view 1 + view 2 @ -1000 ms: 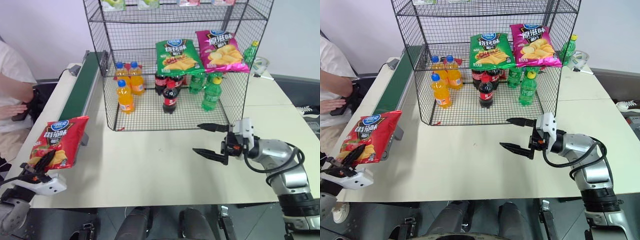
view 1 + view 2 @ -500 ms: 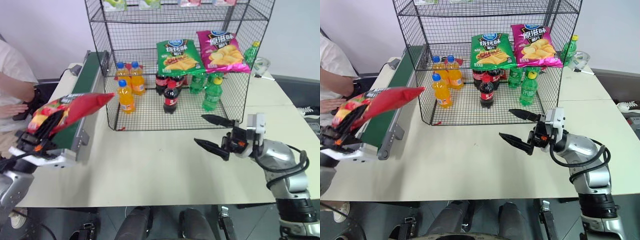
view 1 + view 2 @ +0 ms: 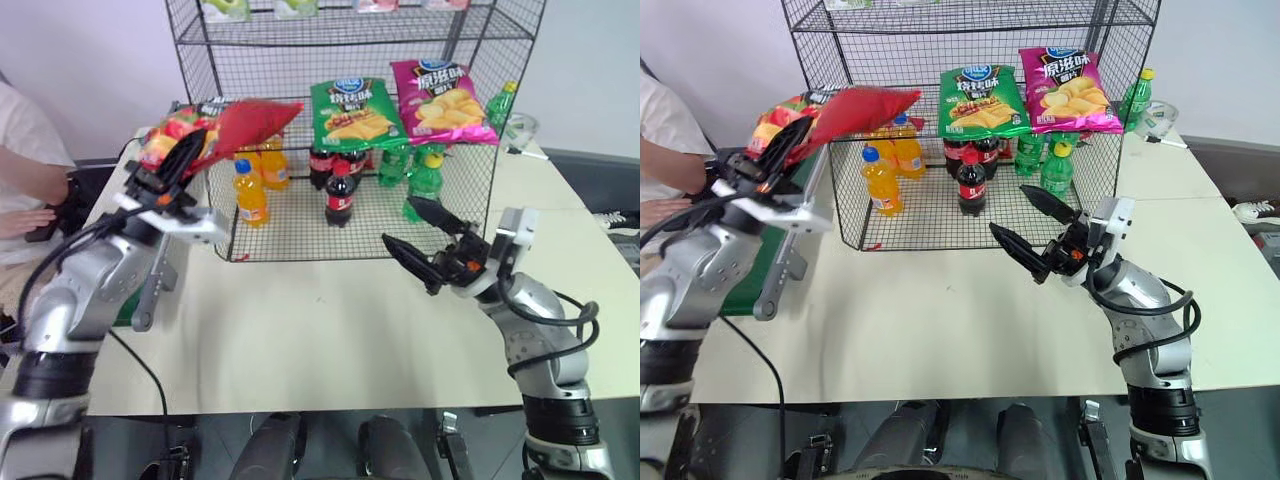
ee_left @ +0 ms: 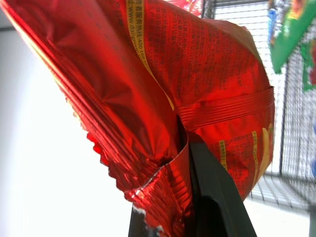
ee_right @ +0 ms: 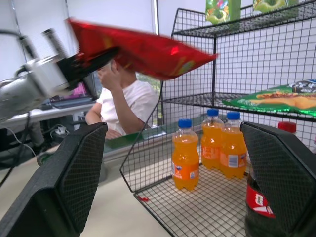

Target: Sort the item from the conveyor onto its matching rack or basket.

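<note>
Left eye view is showing the red chip bag (image 3: 235, 125) hanging in the air beside the rack (image 3: 355, 120), the left pincer (image 3: 178, 160) clamping its end, while the right pincer (image 3: 420, 240) is gaping empty above the worktop (image 3: 320, 330).

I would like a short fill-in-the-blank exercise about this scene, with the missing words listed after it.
1. The left hand is shut on a ____ chip bag.
2. The right hand has its fingers ____ and holds nothing.
3. On the rack, the green chip bag lies beside a ____ chip bag.
4. The bottles on the rack's bottom tier nearest the conveyor hold an ____ drink.

Missing words: red; open; magenta; orange
</note>
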`<state>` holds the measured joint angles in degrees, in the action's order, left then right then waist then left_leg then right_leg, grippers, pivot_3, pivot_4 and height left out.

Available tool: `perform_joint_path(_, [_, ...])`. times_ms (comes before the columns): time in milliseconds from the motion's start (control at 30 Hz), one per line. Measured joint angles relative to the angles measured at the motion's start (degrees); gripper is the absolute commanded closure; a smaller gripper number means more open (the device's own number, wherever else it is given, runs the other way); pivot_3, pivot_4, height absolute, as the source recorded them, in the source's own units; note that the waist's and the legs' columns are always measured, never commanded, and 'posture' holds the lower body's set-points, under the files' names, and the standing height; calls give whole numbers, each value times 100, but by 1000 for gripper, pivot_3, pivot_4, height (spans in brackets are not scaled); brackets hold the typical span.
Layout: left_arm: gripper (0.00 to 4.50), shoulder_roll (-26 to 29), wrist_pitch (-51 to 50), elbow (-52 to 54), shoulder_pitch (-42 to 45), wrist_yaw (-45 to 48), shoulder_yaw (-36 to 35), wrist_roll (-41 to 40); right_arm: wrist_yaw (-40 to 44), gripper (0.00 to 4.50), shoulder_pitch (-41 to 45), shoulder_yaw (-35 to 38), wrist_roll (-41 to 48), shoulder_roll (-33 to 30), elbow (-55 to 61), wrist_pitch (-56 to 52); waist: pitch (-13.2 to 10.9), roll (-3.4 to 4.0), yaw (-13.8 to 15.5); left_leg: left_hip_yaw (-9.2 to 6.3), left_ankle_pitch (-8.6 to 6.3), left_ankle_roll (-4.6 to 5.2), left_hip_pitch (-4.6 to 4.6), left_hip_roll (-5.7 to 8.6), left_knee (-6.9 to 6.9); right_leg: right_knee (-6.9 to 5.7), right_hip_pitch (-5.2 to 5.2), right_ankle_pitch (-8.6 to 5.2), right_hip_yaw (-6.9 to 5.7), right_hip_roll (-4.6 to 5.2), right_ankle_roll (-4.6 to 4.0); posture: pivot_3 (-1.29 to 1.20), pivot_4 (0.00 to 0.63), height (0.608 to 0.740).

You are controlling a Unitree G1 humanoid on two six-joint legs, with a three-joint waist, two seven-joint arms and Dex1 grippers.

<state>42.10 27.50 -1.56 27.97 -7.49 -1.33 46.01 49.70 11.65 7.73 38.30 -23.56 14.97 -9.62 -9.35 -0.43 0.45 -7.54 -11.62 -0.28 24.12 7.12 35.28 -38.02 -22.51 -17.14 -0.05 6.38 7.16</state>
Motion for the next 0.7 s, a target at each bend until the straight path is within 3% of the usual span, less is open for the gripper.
perform_joint_path(400, [4382,-641,-217,-4532,2953,-2240,1691,1102,-152,0,-57,-42,-239,-17,78,49,-4,-9,15,-3,4,-3,18,1,12,-10,-12,0,-1,-16,4,0,150,740])
perform_joint_path(700, [4382,-1081,-506,-6820,4023,-3076,2761,1334,-245,0,-202,-15,-330,-92,256,41,-6,-13,-17,-2,4,-3,30,1,19,-17,-24,-1,-2,-19,5,0,150,740])
